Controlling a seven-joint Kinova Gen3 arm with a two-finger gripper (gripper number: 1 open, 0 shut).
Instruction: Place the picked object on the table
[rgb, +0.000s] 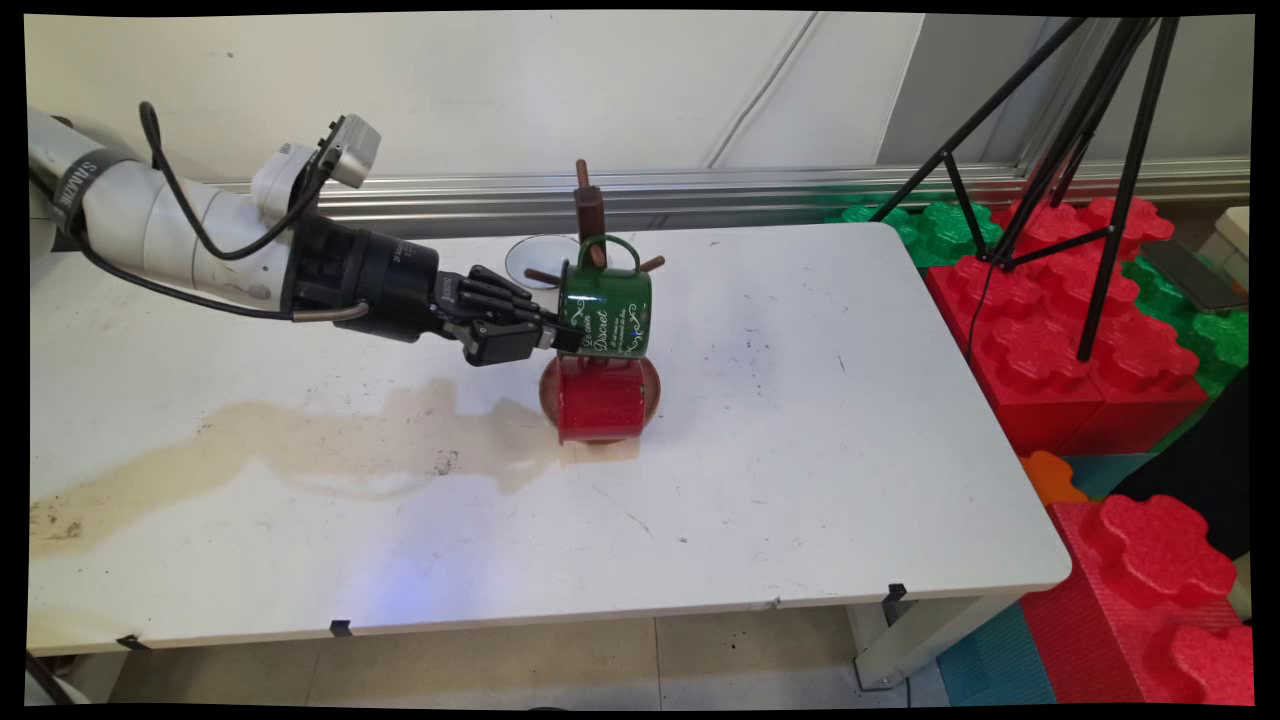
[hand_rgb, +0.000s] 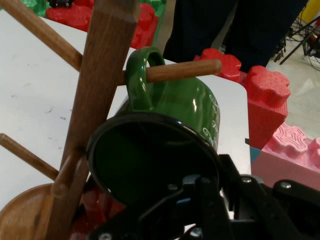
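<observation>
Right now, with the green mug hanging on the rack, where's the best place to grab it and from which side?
Grip the rim of the green mug on the side away from its handle, coming in slanted downward from the arm's side. The handle is looped over a peg of the wooden rack and the mouth faces the tool, so the rim is the free edge. The red mug underneath crowds a low approach.

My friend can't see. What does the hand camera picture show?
A green mug hangs by its handle on a peg of a wooden mug tree, its dark open mouth facing the camera, just above the black gripper. A red mug peeks out below.
</observation>
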